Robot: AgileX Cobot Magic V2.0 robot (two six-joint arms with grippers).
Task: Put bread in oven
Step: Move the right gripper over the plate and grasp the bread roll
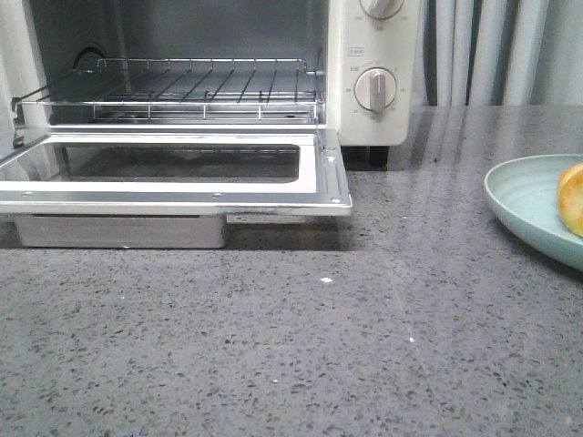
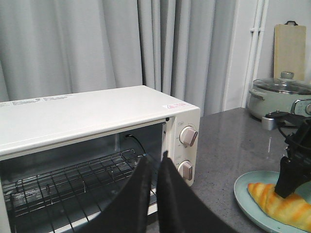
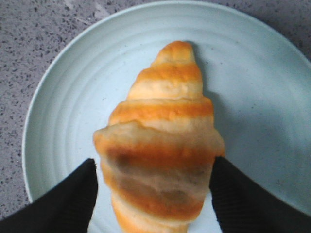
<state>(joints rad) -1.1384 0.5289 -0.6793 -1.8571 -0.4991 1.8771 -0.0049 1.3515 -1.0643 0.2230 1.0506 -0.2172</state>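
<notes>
The white toaster oven (image 1: pixel 228 82) fills the upper left of the front view, its glass-windowed door (image 1: pixel 173 173) dropped flat toward the camera and its wire rack (image 1: pixel 182 91) bare inside; two round knobs (image 1: pixel 375 88) sit on its right panel. At the right edge of that view a pale green plate (image 1: pixel 524 205) rests on the speckled grey counter (image 1: pixel 319 346), well apart from the oven, with a sliver of the croissant-shaped bread (image 1: pixel 572 198) showing at the frame's border. In the right wrist view the bread (image 3: pixel 163 141) lies along the middle of the plate (image 3: pixel 252 73), and the right gripper (image 3: pixel 154 194) straddles its wider browned part, one black finger (image 3: pixel 68 201) on each flank, spread apart and at or just beside the crust; whether they press it cannot be told. The left wrist view shows the left gripper (image 2: pixel 153 194) in the lower centre of the frame, its two dark fingers (image 2: pixel 131 204) drawn together with only a thin slit between them and nothing held, raised in front of the oven's open cavity. In the lower right of that view the right arm (image 2: pixel 294 160) stands over the bread on the plate, and a lidded pot (image 2: pixel 279 97) sits beyond.
</notes>
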